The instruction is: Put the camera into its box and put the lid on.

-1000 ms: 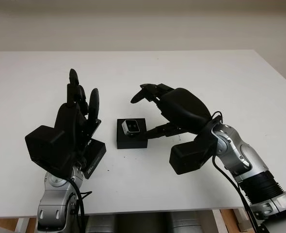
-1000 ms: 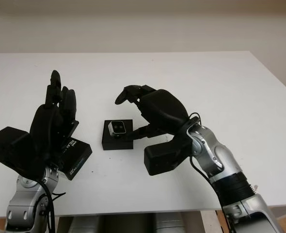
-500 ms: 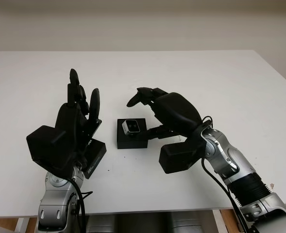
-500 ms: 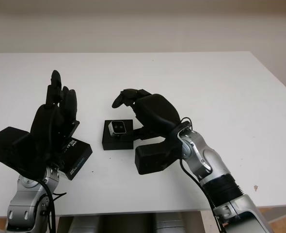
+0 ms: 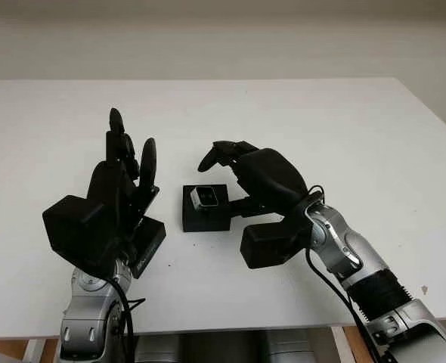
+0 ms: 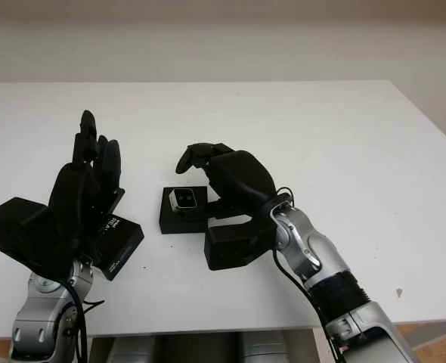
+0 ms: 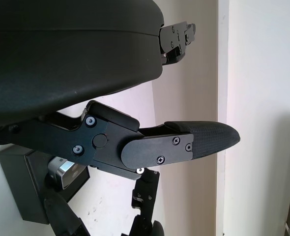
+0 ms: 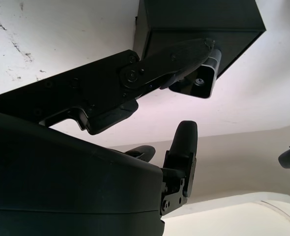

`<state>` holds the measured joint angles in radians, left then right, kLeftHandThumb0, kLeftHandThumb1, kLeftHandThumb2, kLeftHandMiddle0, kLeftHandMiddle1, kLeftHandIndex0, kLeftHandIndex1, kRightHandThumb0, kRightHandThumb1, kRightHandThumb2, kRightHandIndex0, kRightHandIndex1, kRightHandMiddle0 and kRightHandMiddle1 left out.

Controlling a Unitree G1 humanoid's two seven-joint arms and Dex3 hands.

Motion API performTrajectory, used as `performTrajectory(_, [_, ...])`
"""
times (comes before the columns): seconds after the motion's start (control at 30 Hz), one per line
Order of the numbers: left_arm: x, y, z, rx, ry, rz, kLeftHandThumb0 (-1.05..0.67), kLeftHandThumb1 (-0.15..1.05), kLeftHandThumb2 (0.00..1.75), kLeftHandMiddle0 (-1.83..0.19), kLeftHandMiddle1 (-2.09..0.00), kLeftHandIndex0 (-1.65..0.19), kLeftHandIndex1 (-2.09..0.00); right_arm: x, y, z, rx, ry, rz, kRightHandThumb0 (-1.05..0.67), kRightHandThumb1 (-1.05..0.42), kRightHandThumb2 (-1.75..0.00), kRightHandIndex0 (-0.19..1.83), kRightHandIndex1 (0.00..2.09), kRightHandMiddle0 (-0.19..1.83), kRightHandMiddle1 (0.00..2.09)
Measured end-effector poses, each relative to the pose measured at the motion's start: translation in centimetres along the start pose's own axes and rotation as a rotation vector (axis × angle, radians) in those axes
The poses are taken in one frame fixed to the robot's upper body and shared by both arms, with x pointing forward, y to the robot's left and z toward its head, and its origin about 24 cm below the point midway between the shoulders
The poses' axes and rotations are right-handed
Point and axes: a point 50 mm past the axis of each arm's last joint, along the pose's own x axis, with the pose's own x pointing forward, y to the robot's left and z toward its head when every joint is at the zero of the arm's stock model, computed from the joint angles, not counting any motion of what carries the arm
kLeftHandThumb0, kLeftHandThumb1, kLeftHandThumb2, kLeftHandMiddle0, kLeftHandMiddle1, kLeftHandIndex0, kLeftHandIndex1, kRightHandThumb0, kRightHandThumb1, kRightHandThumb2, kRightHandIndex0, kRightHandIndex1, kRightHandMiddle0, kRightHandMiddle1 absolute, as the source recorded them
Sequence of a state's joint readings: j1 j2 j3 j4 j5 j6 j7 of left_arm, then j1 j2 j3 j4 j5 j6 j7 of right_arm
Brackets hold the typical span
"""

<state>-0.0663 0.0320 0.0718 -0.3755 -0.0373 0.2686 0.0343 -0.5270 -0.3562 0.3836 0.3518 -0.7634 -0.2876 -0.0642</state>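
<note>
The camera (image 5: 205,197) sits on top of the black box (image 5: 205,214) near the middle of the white table (image 5: 344,121), its lens face turned up and toward the robot. The right hand (image 5: 242,170) is just beside it on the box's right side, arched over the box. One finger (image 8: 177,56) reaches along the camera's side, and in the right wrist view it looks to touch the camera body, while the other fingers (image 5: 221,151) curve above and beyond the camera without closing on it. The hand holds nothing; its fingers are curled part-way round the camera, not clamped.

The left hand (image 5: 121,181) is to the left of the box, apart from it, raised with its fingertips pointing away from the robot. It is open and holds nothing. Under and partly behind it a flat black lid (image 5: 149,243) lies on the table, left of the box and a little nearer the robot, not touching the box. In the left wrist view the camera (image 7: 66,169) shows past the left hand's fingers, on the box's dark top.
</note>
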Motion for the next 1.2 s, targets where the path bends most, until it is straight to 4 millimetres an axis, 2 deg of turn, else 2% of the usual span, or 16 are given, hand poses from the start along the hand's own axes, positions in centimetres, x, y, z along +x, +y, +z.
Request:
performTrajectory(0.73, [0.0, -0.1, 0.0, -0.006, 0.000, 0.002, -0.80, 1.05, 0.52, 0.19, 0.00, 0.19, 0.00, 0.5, 1.0, -0.5, -0.026, -0.002, 0.009, -0.72, -0.94, -0.05, 0.24, 0.37, 0.15, 1.23])
performTrajectory(1.2, [0.0, -0.1, 0.0, -0.006, 0.000, 0.000, -0.79, 1.05, 0.54, 0.19, 0.00, 0.19, 0.00, 0.9, 1.4, -0.3, -0.063, -0.032, 0.008, -0.71, -0.94, -0.06, 0.24, 0.43, 0.20, 1.29])
